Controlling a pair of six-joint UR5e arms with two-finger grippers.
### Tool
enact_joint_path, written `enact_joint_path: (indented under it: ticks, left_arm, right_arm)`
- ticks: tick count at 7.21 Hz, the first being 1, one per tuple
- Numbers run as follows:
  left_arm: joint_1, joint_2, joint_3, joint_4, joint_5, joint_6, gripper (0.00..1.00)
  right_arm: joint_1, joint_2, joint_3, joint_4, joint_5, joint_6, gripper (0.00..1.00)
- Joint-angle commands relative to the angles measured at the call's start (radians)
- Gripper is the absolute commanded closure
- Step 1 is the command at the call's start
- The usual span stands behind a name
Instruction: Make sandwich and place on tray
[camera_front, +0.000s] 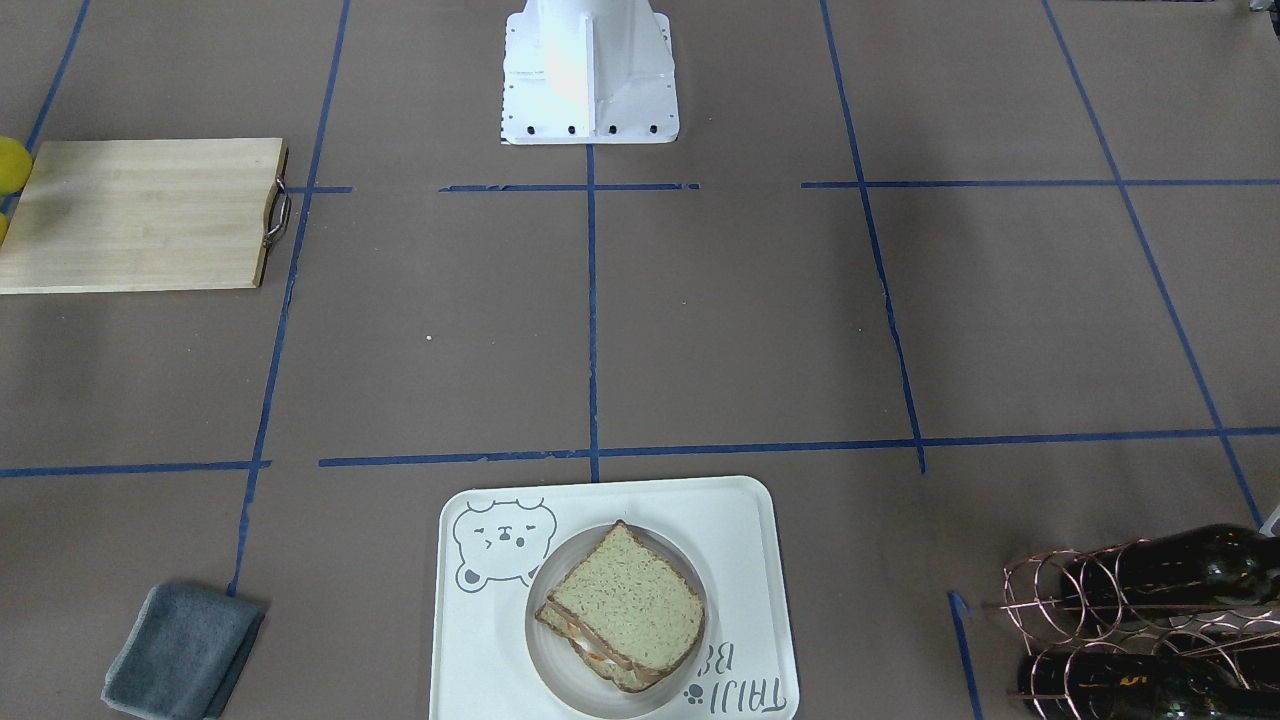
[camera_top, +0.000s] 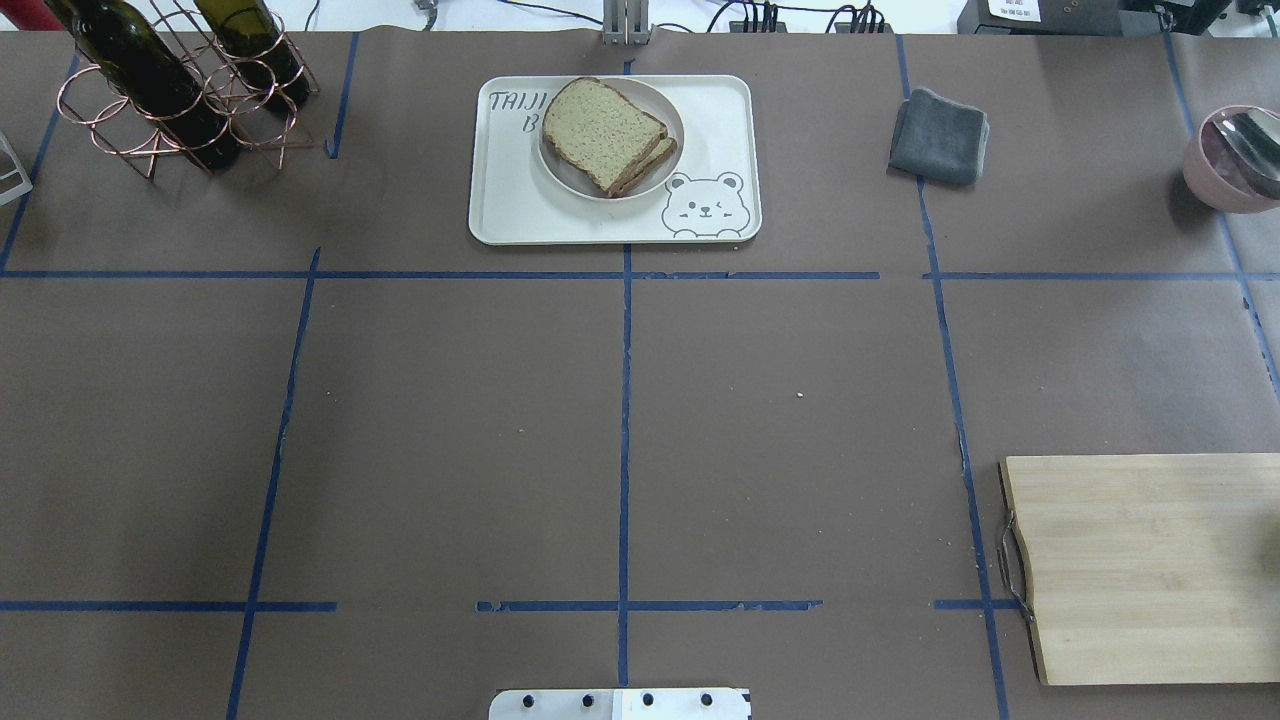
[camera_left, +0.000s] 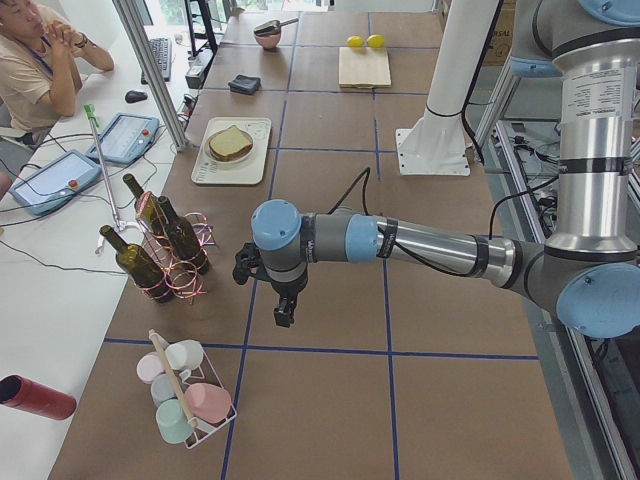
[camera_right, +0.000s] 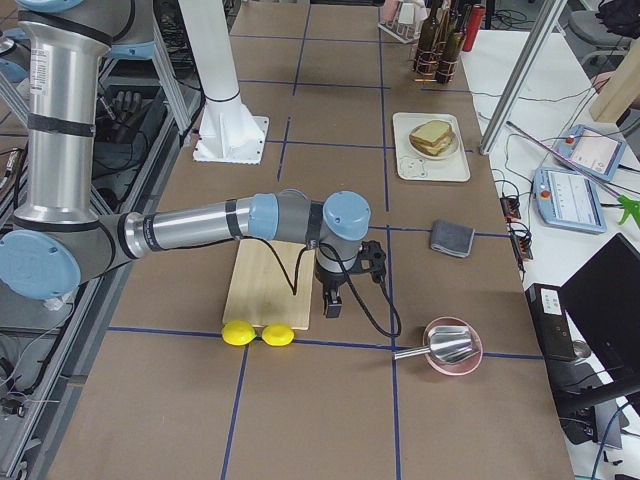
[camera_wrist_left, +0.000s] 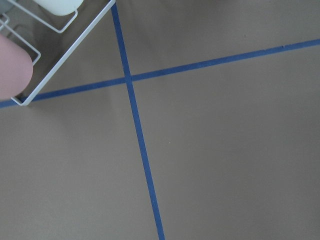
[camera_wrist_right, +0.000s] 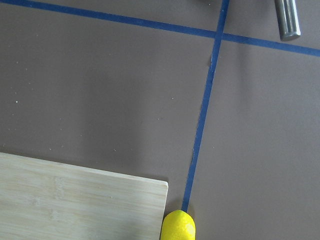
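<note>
**Sandwich (camera_front: 625, 600) sits plated on the tray (camera_front: 745, 540) at your edge of the bench (camera_front: 740, 330)**
Speckled tan slices with dark crust lie stacked on a round white plate (camera_front: 553, 670) on the cream, rounded-rectangle tray. You cannot tell whether the jaws of the left arm (camera_left: 400, 240) or the right arm (camera_right: 200, 225) are open or closed.

The speckled tan sandwich with dark brown crust (camera_front: 625, 605) shows white and orange at its edge; the cream rounded tray (camera_front: 740, 520) bears a grey bear face; the brown bench (camera_front: 740, 330) carries blue tape lines (camera_front: 592, 330).
</note>
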Motion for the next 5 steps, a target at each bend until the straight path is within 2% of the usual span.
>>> enact_joint_path:
  ticks: [1, 5]
  left_arm:
    - [0.001, -0.005, 0.014, -0.014, 0.012, -0.001, 0.00]
    - [0.002, 0.006, 0.011, 0.018, 0.015, -0.012, 0.00]
  right_arm:
    - [-0.002, -0.009, 0.002, 0.047, 0.002, 0.001, 0.00]
    - [0.000, -0.028, 0.003, 0.046, 0.005, 0.001, 0.00]
